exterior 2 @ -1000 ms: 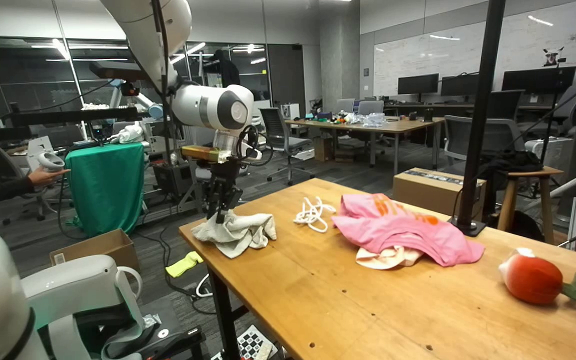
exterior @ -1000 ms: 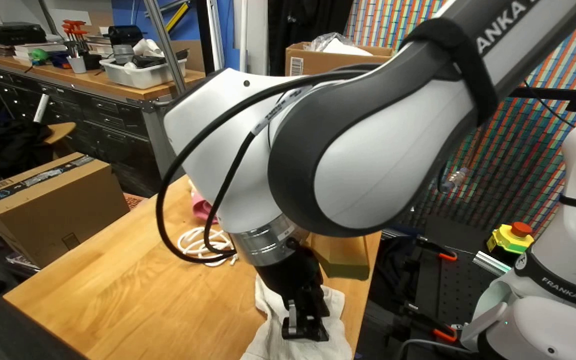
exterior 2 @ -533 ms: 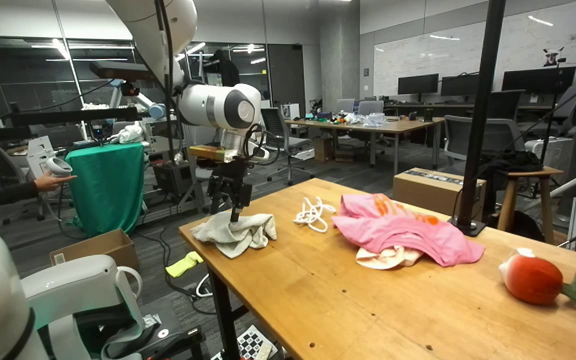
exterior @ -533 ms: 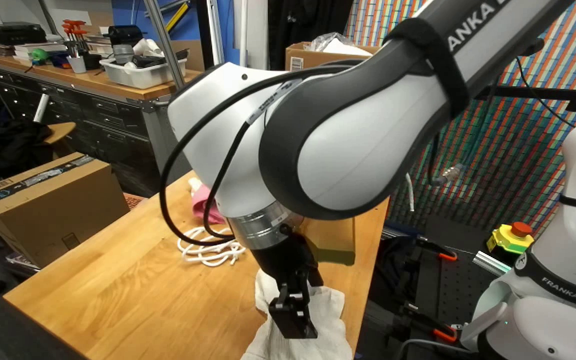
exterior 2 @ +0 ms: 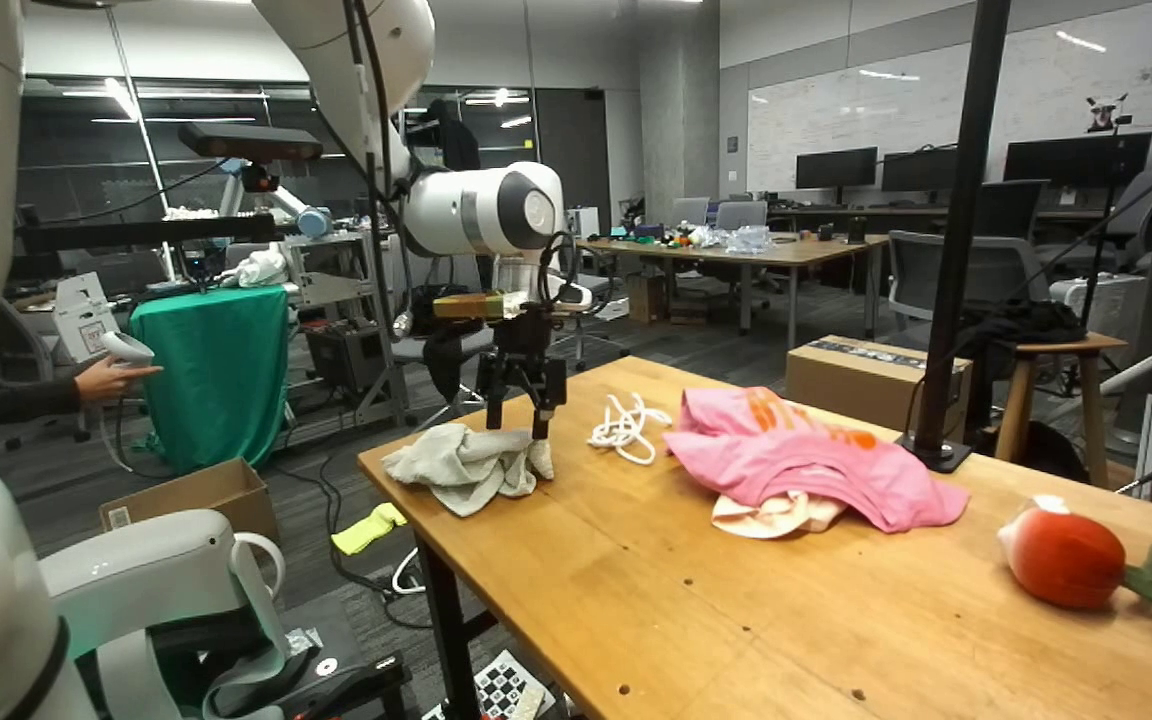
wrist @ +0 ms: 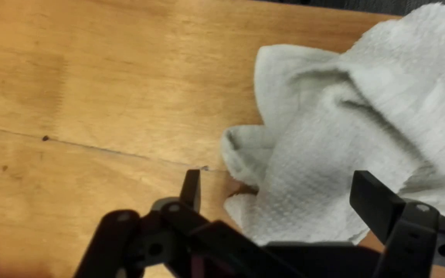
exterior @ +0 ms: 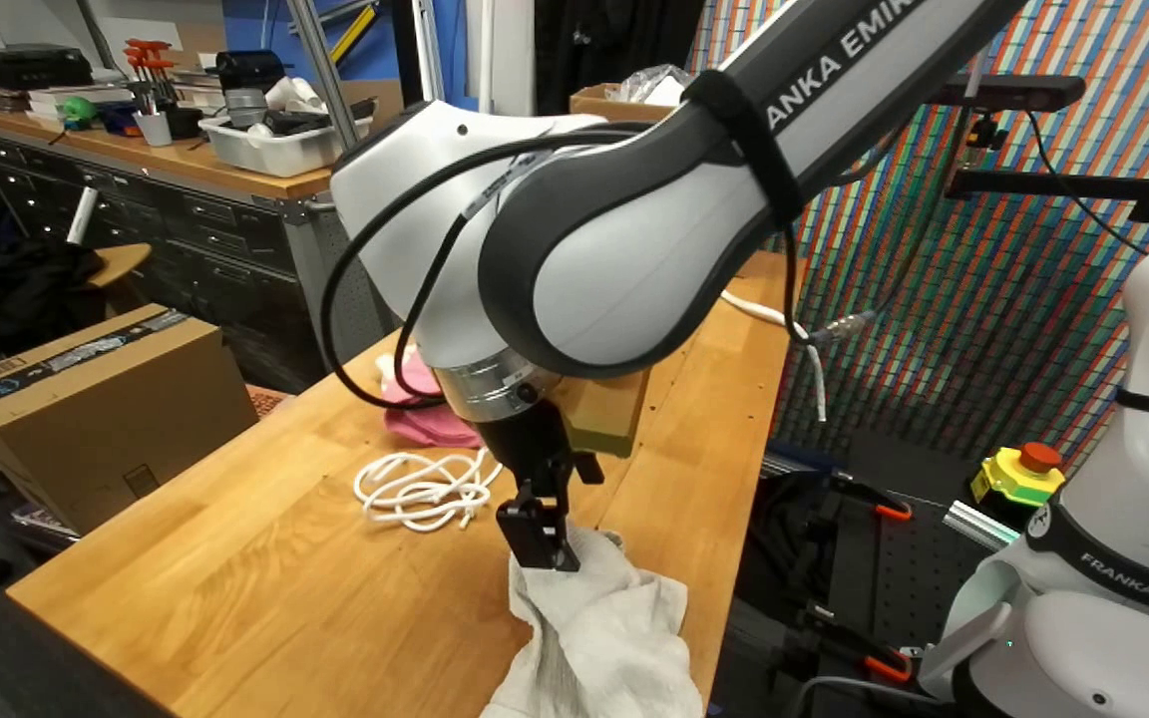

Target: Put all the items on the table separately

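While the wide-spread gripper (exterior 2: 517, 430) hangs over an edge of the pale towel (wrist: 334, 139), white cord (exterior 2: 624, 432) lies near the towel.

In an exterior view, the camera looks obliquely down from close to the robot arm (exterior: 634, 279), the black-drawered workbench (exterior: 225, 244) beyond. In an exterior view, the camera faces across the wooden surface (exterior 2: 786, 600) toward the whiteboard (exterior 2: 866, 115) at a shallower slant, farther from the gripper (exterior 2: 517, 428). The wrist view points down, close to the light gray towel (wrist: 342, 143), which all 3 views share.
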### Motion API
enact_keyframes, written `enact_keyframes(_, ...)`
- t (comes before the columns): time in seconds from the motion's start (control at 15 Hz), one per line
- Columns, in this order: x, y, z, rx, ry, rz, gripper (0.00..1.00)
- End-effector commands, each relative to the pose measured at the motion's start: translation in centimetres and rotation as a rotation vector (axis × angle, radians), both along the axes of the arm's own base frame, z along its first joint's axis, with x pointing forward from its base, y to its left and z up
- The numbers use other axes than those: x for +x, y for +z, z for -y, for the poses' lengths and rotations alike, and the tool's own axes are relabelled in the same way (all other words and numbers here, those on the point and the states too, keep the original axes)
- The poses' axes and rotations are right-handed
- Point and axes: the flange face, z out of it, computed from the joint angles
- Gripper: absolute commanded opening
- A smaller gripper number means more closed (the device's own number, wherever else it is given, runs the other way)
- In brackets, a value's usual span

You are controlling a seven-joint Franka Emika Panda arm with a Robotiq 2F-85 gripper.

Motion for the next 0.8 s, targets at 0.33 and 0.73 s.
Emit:
enact_keyframes(0.33, 7.1, 3.4, 3.1, -0.118, 0.004, 0.204, 1.00)
enact_keyframes(0.73, 11.0, 6.5, 3.7, -0.134, 0.027, 0.302, 1.00)
